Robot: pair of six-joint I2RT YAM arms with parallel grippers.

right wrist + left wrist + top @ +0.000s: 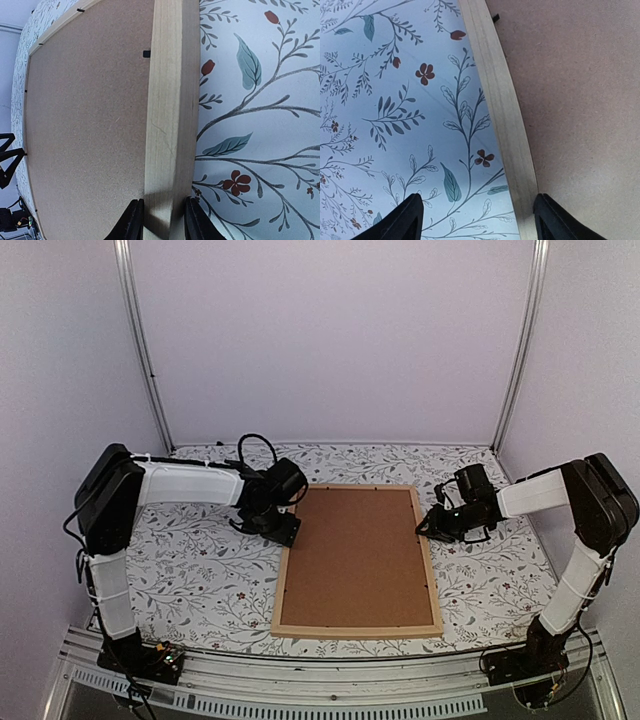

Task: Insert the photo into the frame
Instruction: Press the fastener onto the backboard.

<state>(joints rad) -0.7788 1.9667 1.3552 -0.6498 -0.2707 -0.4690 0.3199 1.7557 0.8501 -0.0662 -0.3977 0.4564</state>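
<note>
The frame (357, 629), made of thin light wood strips, lies face down on the floral surface (200, 580) just beyond the arm bases, with its brown backing board (355, 555) uppermost. The photo is nowhere in view. Farther back, the right gripper (159, 220) has its jaws pinched on the right rail, and the left gripper (477, 220) holds its jaws wide open astride the left rail. The frame looks light, stiff and slender, so it is probably best gripped across a rail.

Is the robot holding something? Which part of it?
The right gripper pinches the frame by its right side strip. The left gripper stands open around the left strip, holding nothing.
</note>
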